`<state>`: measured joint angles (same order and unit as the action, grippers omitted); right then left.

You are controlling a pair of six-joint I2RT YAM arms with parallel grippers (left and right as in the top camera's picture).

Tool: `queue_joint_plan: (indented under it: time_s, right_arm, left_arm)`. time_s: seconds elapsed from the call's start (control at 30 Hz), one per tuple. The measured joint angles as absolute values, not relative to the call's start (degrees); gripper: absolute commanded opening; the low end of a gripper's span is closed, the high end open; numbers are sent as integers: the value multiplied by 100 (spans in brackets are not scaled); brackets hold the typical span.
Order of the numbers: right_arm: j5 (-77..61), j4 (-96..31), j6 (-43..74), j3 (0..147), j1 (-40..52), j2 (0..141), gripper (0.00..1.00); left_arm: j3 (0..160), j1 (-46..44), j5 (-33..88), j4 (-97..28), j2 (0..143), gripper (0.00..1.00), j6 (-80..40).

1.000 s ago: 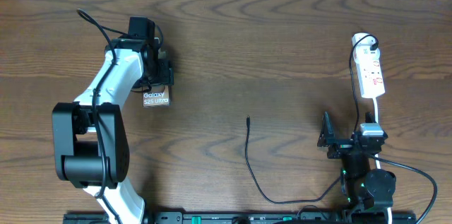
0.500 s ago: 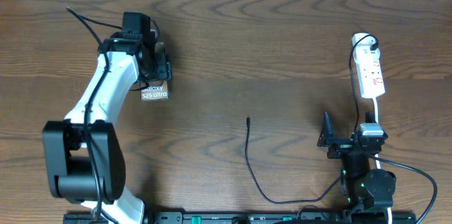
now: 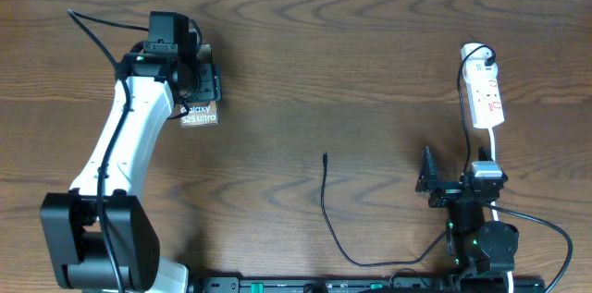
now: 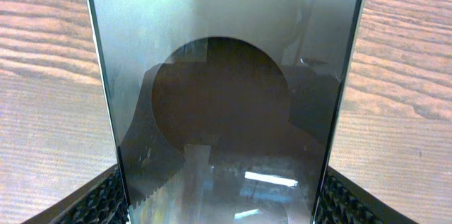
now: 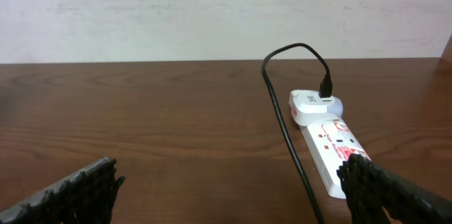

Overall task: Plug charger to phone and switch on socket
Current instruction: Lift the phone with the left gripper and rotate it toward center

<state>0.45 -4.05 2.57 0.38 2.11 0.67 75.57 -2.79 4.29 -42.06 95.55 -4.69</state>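
My left gripper point(image 3: 199, 85) is shut on the phone point(image 3: 200, 115), a dark slab printed "Galaxy S25 Ultra", at the table's far left. In the left wrist view the phone's glossy face point(image 4: 226, 75) fills the frame between my fingers. The charger cable point(image 3: 326, 210) lies loose on the table's middle front, its connector tip point(image 3: 325, 155) pointing away. The white socket strip point(image 3: 485, 94) lies at the far right with a white plug in its far end; it also shows in the right wrist view point(image 5: 326, 146). My right gripper point(image 3: 442, 182) is open and empty, near the strip's front end.
The strip's white cord point(image 3: 493, 150) runs toward my right arm's base. A black cable point(image 5: 286, 121) from the plug passes left of the strip. A pale wall point(image 5: 212, 12) stands behind the table's far edge.
My left gripper has moved up with the phone held in it. The right arm, cable and strip have not moved.
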Motion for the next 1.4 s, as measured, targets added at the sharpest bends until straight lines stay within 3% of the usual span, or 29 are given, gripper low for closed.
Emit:
queue_joint_plan:
  time_s: [0.57,1.4]
  right_arm:
    - [45,-405,257,38,211,67,99]
    - [45,-405,257,38,211,67,99]
  left_arm:
    - [7557,-279,2099,-4303,9478,7,-812]
    - [7557,-279,4311,-4329,9478,8,-3691]
